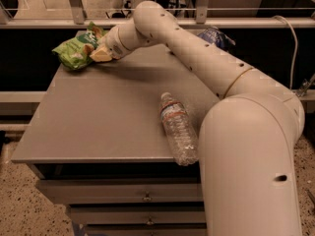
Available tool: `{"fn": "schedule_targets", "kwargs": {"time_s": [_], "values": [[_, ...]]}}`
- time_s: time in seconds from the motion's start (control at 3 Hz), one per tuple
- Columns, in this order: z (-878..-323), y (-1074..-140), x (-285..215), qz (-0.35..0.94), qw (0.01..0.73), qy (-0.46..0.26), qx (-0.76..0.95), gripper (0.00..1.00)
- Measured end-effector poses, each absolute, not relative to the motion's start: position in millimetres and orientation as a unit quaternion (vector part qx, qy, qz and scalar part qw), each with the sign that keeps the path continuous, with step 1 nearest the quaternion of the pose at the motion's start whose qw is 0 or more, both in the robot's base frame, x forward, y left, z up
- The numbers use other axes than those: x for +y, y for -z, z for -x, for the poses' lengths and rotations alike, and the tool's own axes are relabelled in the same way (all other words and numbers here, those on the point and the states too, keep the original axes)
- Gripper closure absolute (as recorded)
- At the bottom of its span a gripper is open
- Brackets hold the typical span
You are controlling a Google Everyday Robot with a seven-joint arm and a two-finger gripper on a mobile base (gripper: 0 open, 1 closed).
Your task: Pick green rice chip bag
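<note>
One green rice chip bag (74, 50) lay at the table's (98, 122) far left corner; our gripper (101, 54) met its right edge, and we could not tell its hold. Rightward, a water bottle (178, 129) lay flat.

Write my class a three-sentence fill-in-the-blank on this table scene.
1. The crinkly bright green snack bag lies at the grey table's far ___ corner.
2. The gripper is at the ___ bag, not the dark blue bag.
3. The clear plastic water bottle lies on its ___.
Missing words: left; green; side.
</note>
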State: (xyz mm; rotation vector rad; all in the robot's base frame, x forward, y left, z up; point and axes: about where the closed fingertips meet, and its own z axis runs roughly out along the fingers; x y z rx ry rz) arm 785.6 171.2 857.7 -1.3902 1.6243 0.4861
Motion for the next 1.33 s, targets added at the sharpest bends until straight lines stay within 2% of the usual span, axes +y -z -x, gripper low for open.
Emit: {"fn": "schedule_targets", "kwargs": {"time_s": [0.33, 1.0, 1.33], "values": [[-769, -884, 164, 0.562, 0.484, -0.188, 0.644, 1.00], [-726, -958, 126, 0.545, 0.560, -0.142, 0.607, 1.00], [-724, -962, 122, 0.542, 0.565, -0.138, 0.606, 1.00]]}}
